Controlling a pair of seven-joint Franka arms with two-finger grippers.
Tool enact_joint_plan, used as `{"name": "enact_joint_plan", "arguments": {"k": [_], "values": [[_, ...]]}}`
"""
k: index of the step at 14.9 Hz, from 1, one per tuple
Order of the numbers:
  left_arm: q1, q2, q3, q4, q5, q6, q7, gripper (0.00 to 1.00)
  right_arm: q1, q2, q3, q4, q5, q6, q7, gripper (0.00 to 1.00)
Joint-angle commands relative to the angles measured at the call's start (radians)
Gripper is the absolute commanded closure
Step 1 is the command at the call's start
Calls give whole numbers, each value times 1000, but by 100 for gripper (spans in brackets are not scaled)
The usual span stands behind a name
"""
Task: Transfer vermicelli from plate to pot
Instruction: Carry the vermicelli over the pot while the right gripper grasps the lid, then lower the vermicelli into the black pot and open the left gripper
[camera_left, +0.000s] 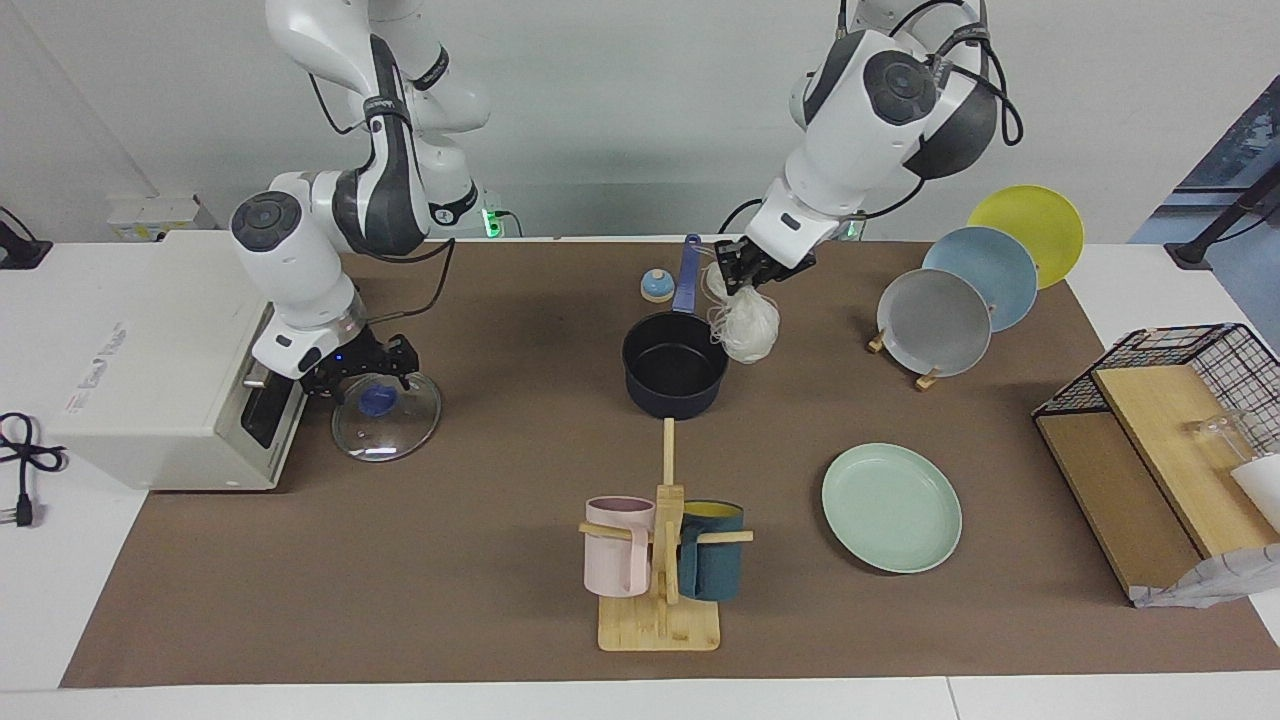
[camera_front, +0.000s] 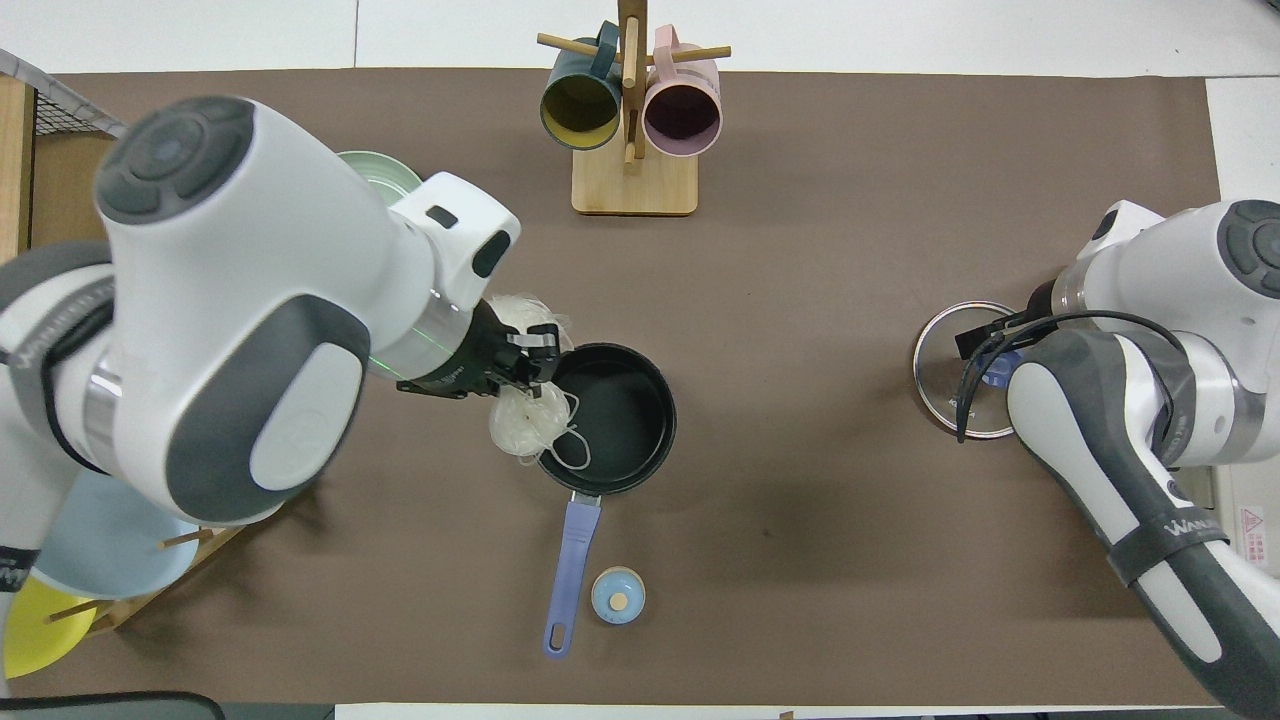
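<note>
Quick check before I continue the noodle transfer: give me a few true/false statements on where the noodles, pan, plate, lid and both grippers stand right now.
1. The left gripper holds the translucent whitish vermicelli in the air at the rim of the dark navy saucepan. True.
2. The pale mint-green round plate has noodles on it. False: it shows bare.
3. The saucepan already contains vermicelli. False: its black inside shows empty; the bundle hangs at its edge.
4. The right gripper is at the blue knob of the round glass lid, which lies on the table toward the right arm's end. True.
5. The saucepan's long blue handle points toward the robots. True.
</note>
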Motion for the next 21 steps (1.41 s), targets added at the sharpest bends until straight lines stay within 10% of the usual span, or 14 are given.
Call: {"name": "enact_joint_plan", "arguments": {"k": [1,21], "values": [[-91,-92,17,-195,-17,148,-59,100,-12,-24,1,-51,19,37,-35,0],[-187,71,17,-410,-17,587,-72,100,-50,16,3,-115,33,122,-179,8]]}}
